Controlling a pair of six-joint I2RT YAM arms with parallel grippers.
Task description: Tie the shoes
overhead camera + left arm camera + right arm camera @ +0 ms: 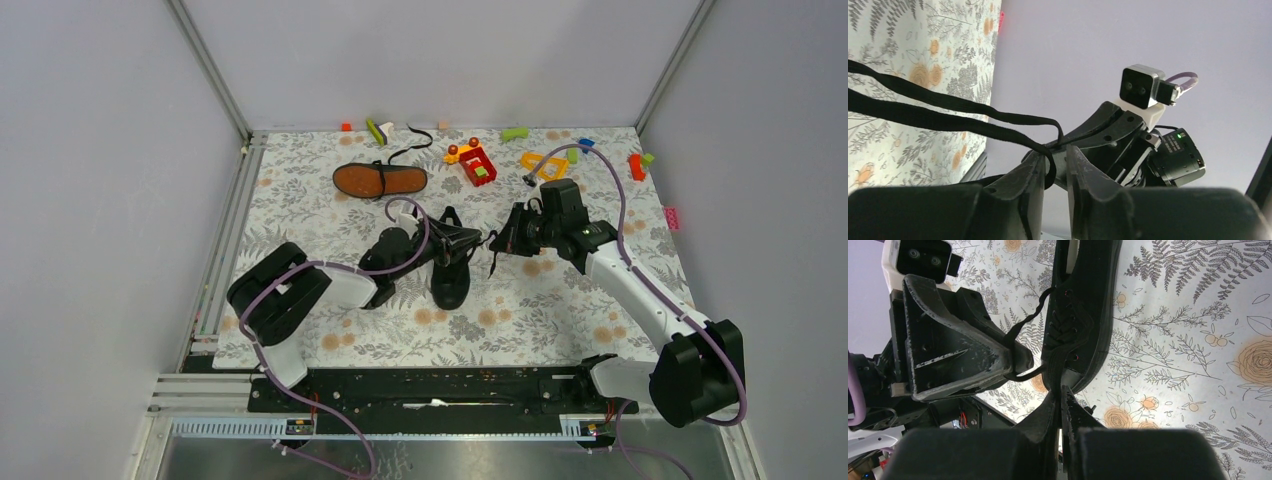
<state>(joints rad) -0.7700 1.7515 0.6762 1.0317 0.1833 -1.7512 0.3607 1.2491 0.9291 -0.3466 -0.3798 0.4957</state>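
A black sneaker (450,268) sits upright mid-desk (560,310), its mate (380,180) sole-up toward the far left. Both look light, and the thin laces (948,112) look limp and slippery, best pinched near their ends. One lace droops through the slightly parted left end effector (1054,160); the right end effector (1060,397), just right of the shoe, is clenched, whether on lace is unclear.

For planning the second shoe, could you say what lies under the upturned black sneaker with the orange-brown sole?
The upturned black sneaker rests on grey floral tablecloth; a thin black lace trails behind. Its upper is hidden.
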